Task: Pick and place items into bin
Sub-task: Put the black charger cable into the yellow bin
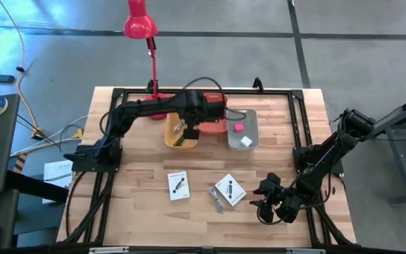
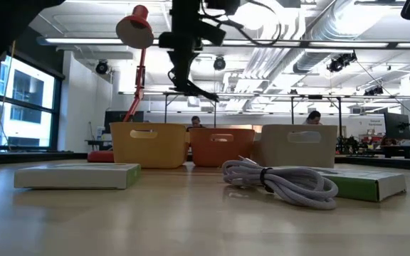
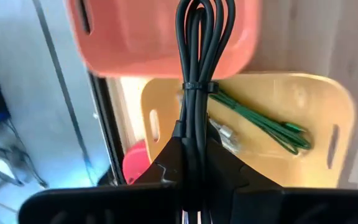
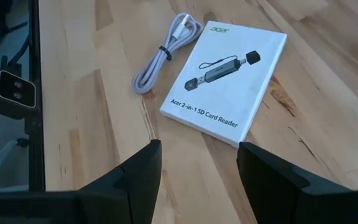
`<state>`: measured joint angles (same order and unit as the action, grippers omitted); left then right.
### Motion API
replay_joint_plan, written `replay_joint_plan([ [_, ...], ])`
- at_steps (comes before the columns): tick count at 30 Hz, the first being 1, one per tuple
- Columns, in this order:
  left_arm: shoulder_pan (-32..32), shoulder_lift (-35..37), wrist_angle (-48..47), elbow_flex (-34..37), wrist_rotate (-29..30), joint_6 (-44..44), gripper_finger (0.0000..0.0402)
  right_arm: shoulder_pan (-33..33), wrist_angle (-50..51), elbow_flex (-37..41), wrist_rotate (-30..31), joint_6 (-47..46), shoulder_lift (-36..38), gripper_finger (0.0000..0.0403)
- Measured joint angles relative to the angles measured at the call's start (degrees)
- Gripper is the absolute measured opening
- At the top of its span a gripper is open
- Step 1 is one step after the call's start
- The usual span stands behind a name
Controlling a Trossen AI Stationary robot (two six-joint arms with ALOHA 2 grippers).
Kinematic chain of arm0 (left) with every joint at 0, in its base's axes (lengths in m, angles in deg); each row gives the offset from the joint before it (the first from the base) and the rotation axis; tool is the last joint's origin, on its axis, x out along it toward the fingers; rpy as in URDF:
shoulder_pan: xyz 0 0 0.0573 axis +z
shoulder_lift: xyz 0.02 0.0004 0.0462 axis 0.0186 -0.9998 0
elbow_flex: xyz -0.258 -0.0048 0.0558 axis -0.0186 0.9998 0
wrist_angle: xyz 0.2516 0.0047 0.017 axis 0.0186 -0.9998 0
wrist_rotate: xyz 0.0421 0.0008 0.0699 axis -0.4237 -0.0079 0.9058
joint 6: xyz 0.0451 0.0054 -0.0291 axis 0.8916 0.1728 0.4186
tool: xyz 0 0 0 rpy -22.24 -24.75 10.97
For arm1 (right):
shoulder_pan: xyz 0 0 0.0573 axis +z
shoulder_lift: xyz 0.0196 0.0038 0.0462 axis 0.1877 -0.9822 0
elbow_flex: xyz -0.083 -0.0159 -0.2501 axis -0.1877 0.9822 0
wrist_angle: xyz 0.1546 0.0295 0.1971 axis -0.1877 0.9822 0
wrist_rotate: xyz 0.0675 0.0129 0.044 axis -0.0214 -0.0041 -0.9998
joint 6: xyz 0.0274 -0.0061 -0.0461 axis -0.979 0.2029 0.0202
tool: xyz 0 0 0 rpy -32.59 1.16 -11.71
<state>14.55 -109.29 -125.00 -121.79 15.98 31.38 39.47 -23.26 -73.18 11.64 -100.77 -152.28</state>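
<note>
**A:** Where does the black cable (image 3: 194,68) sit relative to the bins?

**B:** The left gripper (image 3: 191,155) has it pinched between its fingers, closed tight on the bundle. In the left wrist view the tied loops run straight out from the fingertips, long axis in line with the gripper. From above, that gripper (image 1: 191,127) hangs over the yellow bin (image 1: 169,137), right at the border with the orange bin (image 1: 217,127). The low view shows the cable (image 2: 191,82) dangling well above the bin rims.

**A:** What's already in the yellow bin?

**B:** A green cable bundle and a small whitish cable with a metal plug lie on its floor. The grey bin (image 1: 232,137) holds a pink cube (image 1: 238,128) and a white cube (image 1: 246,141).

**A:** So the drop?

**B:** I'd judge it hinges on which bin lies directly under the hanging loops; the wrist view puts them across both the orange and yellow bins, so I cannot tell which.

**A:** And the right arm?

**B:** The right gripper (image 4: 197,168) waits low at the table's near right, fingers half open, holding nothing. Just ahead of it lie a white card-reader box (image 4: 225,78) and a white coiled cable (image 4: 163,53), side by side. It's the nearer arm to both. A second white box (image 1: 179,185) lies farther left.
</note>
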Motion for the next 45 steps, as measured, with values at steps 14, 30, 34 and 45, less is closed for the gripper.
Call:
replay_joint_plan([
  [14,5.5,0.58,0.02,0.02,-3.7,-6.68,0.0014,0.0,0.01,0.0,-0.47,-0.42,0.0,0.0199],
  [30,3.87,7.41,1.72,18.28,0.04,-14.87,0.0022,0.02,0.05,0.0,-0.07,-0.11,0.0,0.0199],
  [34,4.05,12.52,11.0,24.95,-1.4,-18.96,0.0021,0.02,0.87,0.0,0.08,-0.05,0.0,0.0199],
  [45,5.8,15.88,17.91,33.44,-4.83,-24.88,0.0028,-0.02,-0.35,0.0,0.57,-0.54,0.0,0.0199],
])
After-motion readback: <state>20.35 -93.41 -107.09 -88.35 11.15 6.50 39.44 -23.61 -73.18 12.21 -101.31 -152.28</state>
